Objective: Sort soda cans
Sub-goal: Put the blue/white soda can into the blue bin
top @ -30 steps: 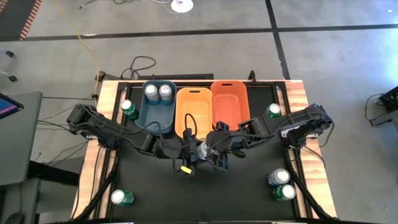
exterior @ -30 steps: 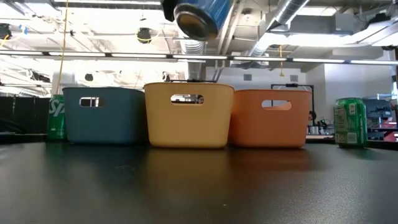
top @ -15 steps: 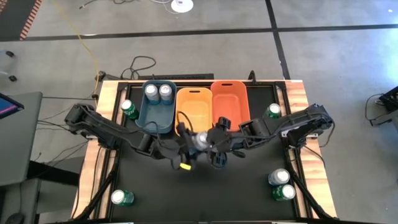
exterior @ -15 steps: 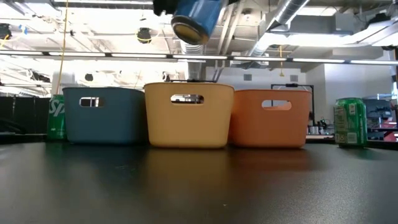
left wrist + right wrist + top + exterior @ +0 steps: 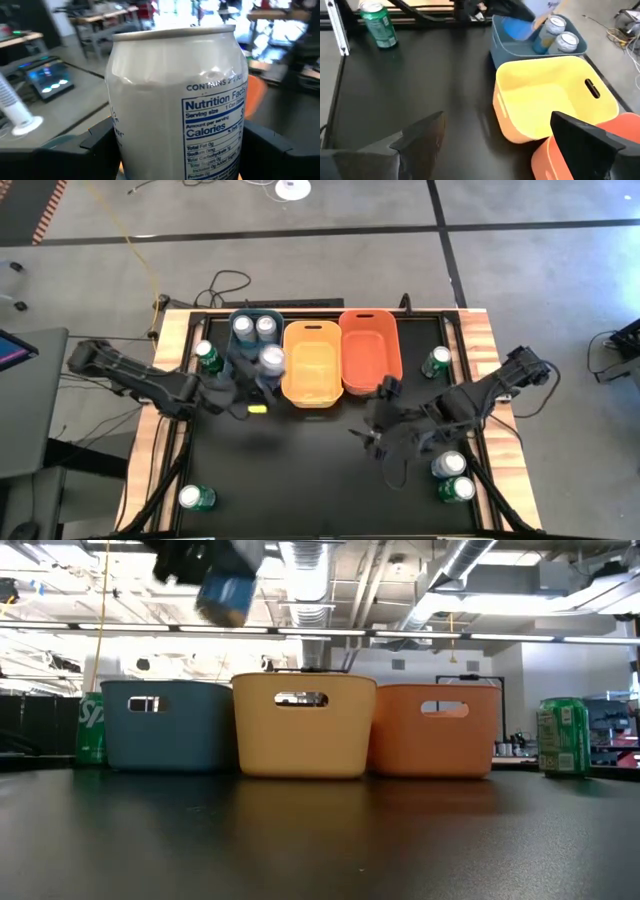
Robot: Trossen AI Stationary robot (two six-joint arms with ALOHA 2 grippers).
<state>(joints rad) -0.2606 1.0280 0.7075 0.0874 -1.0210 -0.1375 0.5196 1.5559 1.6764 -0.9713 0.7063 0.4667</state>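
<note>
Blue-silver can [image 5: 272, 360] in left fingers [image 5: 100, 137] over blue bin [image 5: 243, 365], label cropped

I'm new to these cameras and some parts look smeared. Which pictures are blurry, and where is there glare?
Low view: the held can and left gripper are streaked by motion; bins sharp, ceiling lights bright. Left wrist view: can label crisp, room behind out of focus. Right wrist view: the other arm and can smeared, own fingers soft. High view: right gripper slightly blurred.
</note>
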